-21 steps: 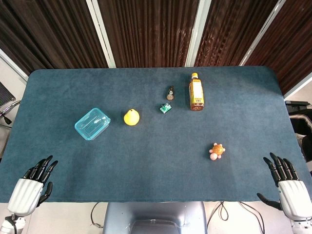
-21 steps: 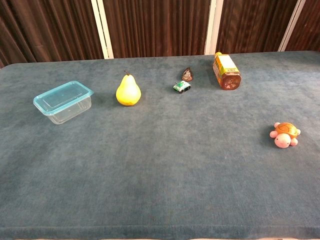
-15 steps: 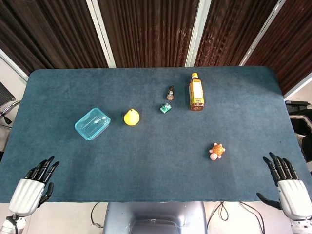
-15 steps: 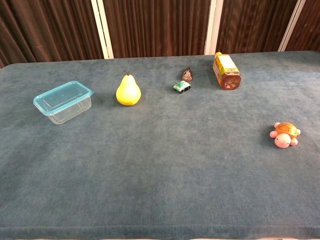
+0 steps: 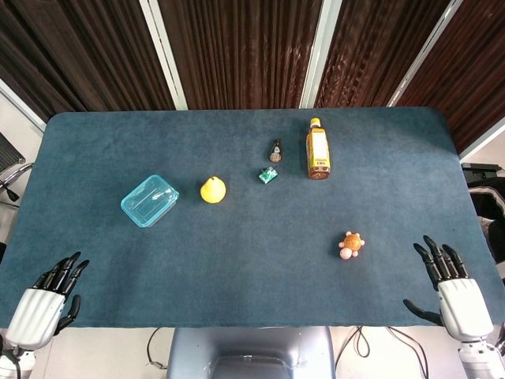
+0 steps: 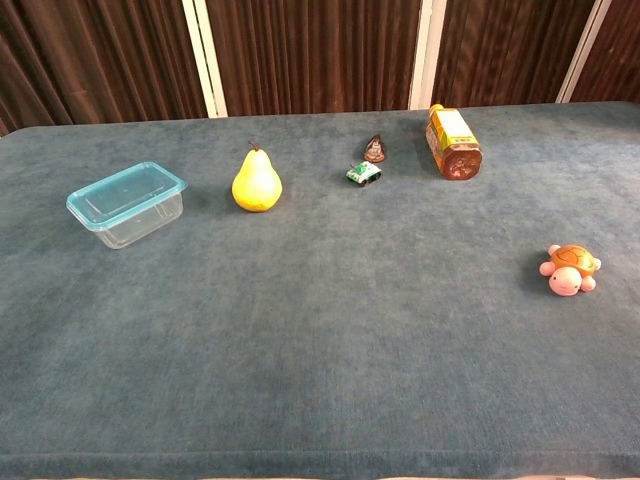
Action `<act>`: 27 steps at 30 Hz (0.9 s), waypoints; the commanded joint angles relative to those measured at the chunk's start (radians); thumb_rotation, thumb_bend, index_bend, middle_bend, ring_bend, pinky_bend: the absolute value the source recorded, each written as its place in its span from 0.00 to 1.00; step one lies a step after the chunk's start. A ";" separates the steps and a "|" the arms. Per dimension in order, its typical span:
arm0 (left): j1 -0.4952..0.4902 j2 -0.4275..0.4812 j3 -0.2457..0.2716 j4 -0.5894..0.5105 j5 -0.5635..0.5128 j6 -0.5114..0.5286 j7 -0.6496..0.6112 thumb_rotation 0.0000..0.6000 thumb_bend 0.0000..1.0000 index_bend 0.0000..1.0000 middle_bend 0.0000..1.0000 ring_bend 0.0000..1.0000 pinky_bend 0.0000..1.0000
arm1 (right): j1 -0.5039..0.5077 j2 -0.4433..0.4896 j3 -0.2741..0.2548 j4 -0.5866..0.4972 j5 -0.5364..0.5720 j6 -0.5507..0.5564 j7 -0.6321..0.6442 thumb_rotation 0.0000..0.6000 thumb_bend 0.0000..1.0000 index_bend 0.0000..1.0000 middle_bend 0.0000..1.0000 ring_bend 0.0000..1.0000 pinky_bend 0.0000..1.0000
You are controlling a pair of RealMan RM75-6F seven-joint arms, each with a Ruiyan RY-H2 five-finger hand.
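I'm easing my right hand (image 5: 455,294), fingers spread and empty, inward over the bench's (image 5: 237,260) near right corner toward the toy turtle (image 5: 351,244), while my left hand (image 5: 43,300), open too, hovers over the near left corner.

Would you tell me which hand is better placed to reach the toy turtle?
The right hand, probably: it hovers open at the table's near edge close to the toy turtle, while the left hand sits open at the opposite corner.
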 commanded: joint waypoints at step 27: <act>0.029 0.056 -0.009 -0.004 -0.027 0.035 -0.150 1.00 0.59 0.14 0.02 0.12 0.34 | 0.313 -0.218 0.152 0.217 0.353 -0.476 -0.066 1.00 0.26 0.47 0.29 0.97 0.91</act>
